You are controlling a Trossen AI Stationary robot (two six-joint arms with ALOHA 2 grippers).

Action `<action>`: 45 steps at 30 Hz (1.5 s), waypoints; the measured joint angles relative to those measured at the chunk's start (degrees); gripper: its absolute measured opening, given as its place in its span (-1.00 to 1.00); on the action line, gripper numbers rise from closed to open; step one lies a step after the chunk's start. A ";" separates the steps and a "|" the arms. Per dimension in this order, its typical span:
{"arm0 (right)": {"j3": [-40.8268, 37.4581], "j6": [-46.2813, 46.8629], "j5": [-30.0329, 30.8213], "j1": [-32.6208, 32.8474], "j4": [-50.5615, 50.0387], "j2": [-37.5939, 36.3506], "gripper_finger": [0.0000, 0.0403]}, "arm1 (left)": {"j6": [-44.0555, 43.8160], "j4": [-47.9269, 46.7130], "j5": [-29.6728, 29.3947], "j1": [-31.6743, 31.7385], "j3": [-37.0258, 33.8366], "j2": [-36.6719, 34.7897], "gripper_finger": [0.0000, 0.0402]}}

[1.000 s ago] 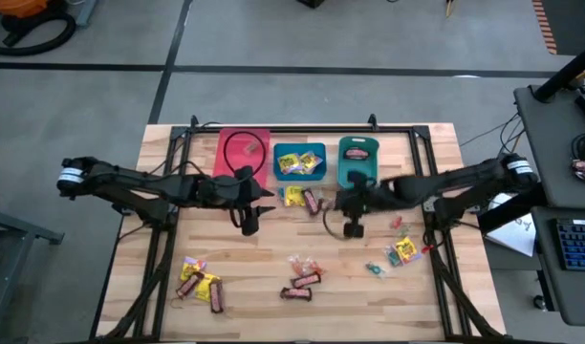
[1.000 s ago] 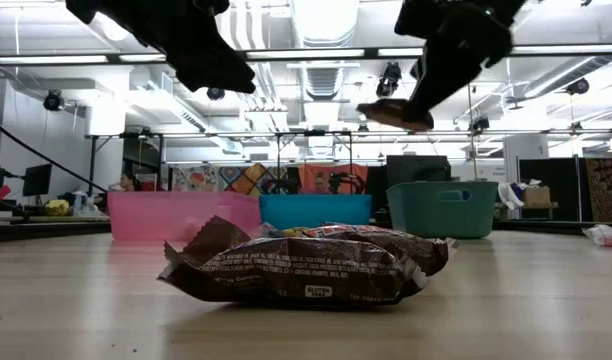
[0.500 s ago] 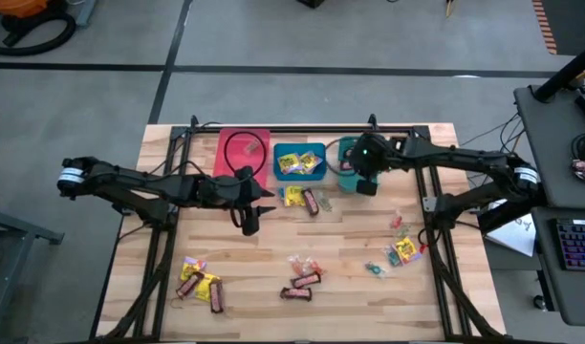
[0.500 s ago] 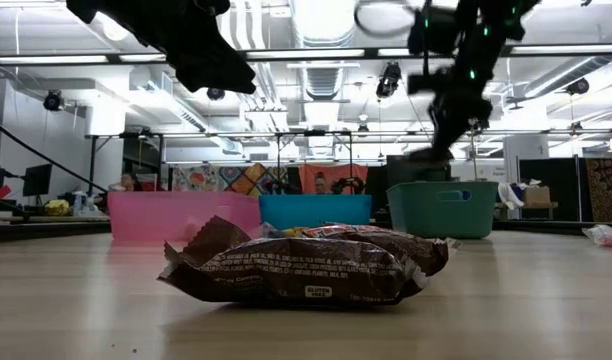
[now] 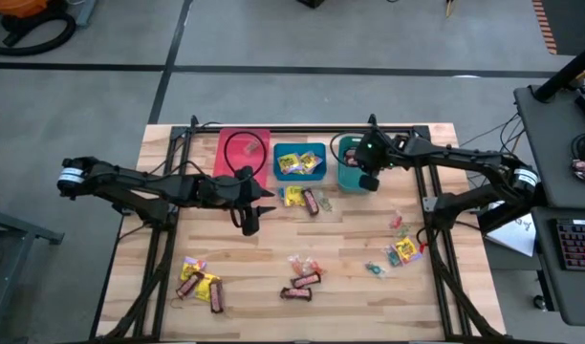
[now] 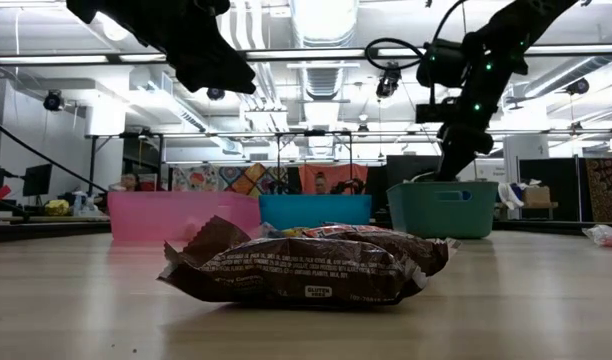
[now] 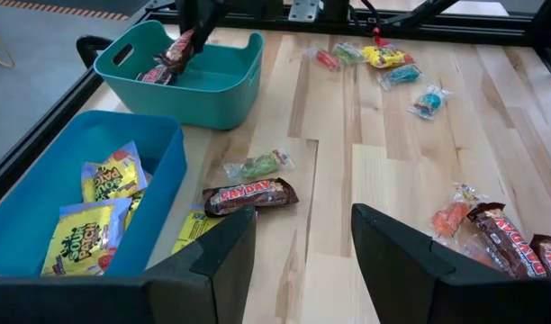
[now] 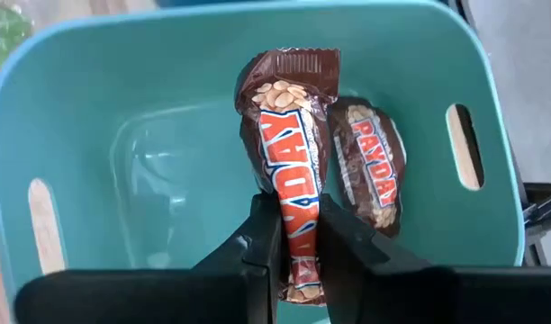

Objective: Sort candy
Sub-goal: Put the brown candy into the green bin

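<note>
Left gripper (image 5: 250,212) hangs idle above mid-table, fingers (image 7: 208,261) parted and empty. Right gripper (image 5: 368,179) is poised over the teal plastic bin (image 8: 167,117), clamped on a brown-red wrapped Payday bar (image 8: 292,202). The bar's long axis runs along the fingers, directly above the bin floor, beside another bar (image 8: 369,166) lying there.

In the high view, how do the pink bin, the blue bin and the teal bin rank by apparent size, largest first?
1. pink bin, clearly largest.
2. blue bin.
3. teal bin; partly hidden by the right gripper, so its rank below blue is unsure.
</note>
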 joint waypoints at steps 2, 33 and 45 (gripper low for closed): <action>-0.02 0.25 0.02 0.00 0.24 0.00 -0.70 | 0.00 0.00 0.00 0.00 0.00 0.00 -0.16; 5.29 9.21 -8.81 8.50 -3.02 -1.79 -0.25 | -38.86 -18.47 16.50 -4.48 0.00 0.07 -0.16; 9.92 17.16 -8.79 18.52 -9.00 -1.90 -0.32 | -69.74 -33.43 17.25 -24.56 0.11 0.07 -0.16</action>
